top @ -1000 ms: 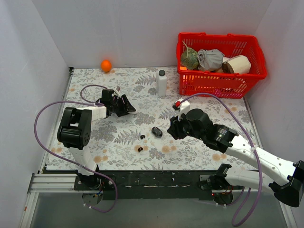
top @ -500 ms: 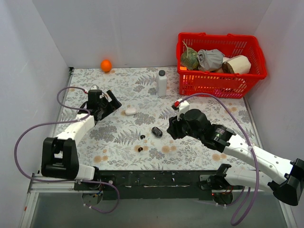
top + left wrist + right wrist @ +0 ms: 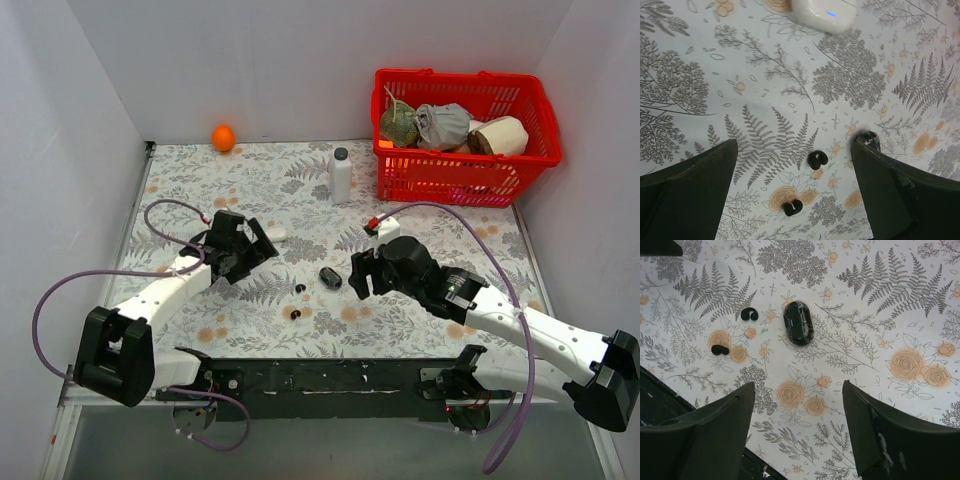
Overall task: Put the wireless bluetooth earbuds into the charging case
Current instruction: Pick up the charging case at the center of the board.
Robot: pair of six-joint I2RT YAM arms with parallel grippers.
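The two black earbuds (image 3: 300,289) lie just below centre in the top view, between the left gripper (image 3: 262,245) at upper left and the right gripper (image 3: 356,278), both spread empty (the right is just beside the black case (image 3: 330,277), whose long axis runs top to bottom in its wrist view).

A black charging case (image 3: 798,323) lies above centre on the floral desk (image 3: 880,305). One black earbud (image 3: 749,314) sits near its left, a second earbud (image 3: 720,349) farther lower left. The right end effector (image 3: 797,405) fills the bottom edge, fingers wide apart.
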